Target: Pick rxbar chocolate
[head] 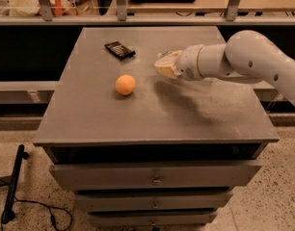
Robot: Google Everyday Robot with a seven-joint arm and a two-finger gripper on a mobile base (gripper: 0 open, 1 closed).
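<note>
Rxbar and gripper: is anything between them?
No. In the camera view only bare tabletop lies between the rxbar and the gripper hovering to its right. The ball sits off that line.

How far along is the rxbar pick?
Done: nothing visible yet. The rxbar chocolate lies flat on the table, far left, untouched. In hand: the claw hovers over the table, right of the bar and apart from it. Left: travel to the bar, grasp, lift. The orange ball sits nearer the front, likely off that path.
</note>
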